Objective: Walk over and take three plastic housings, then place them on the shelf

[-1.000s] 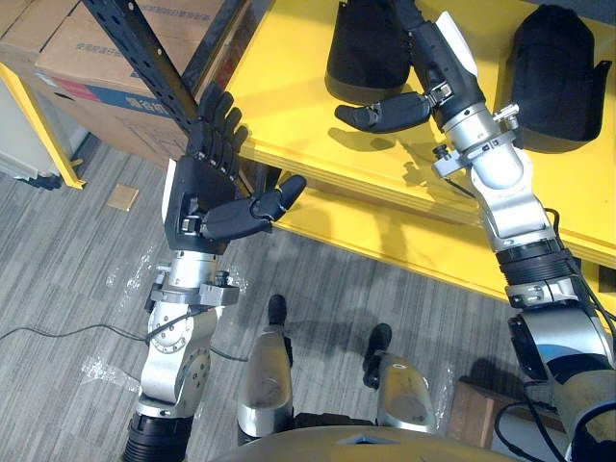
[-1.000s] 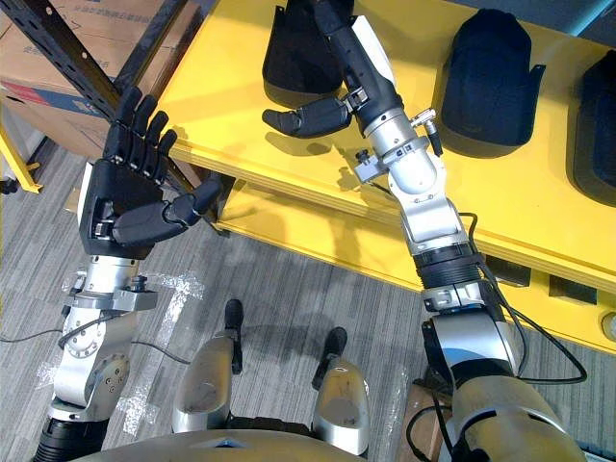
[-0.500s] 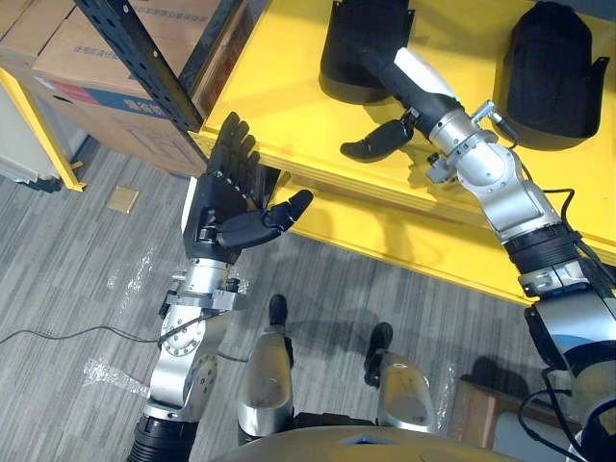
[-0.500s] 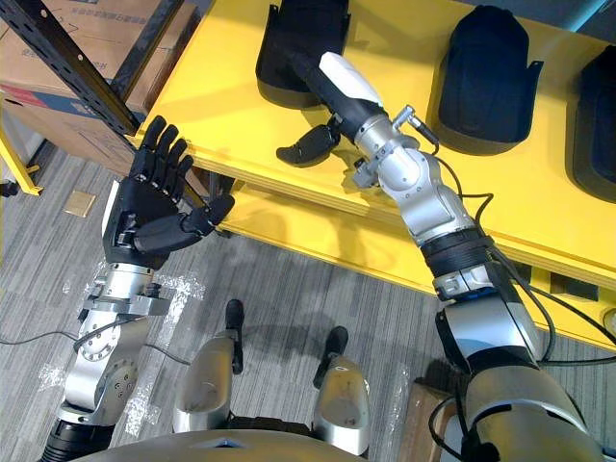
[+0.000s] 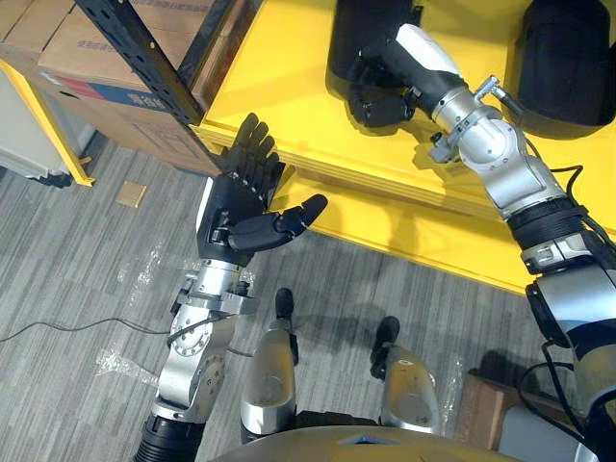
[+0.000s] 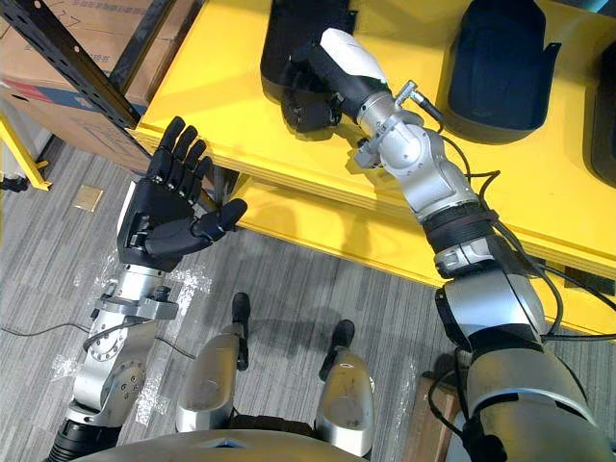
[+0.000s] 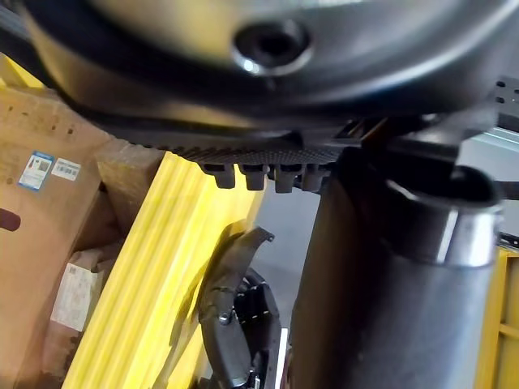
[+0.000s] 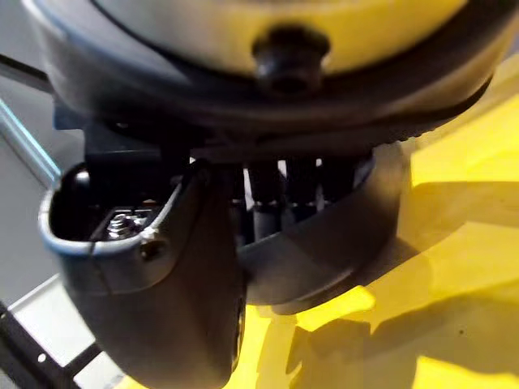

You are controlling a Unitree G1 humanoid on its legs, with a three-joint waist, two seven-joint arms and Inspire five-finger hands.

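One broad yellow table (image 5: 279, 96) carries three black housings (image 6: 500, 58), set well apart; a cardboard box (image 5: 67, 48) stands to its left. The right hand (image 5: 380, 101) has its fingers curled over the near rim of the left housing (image 5: 351, 34). This looks like a stiff, light, smooth shell, so the rim seems the surest hold. The left hand (image 5: 226, 207) hovers empty by the table's near left corner, fingers straight. The box's label (image 7: 40, 170) is too small to read.

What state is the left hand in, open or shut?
Open: the left hand has straight, spread fingers, thumb out, nothing held.
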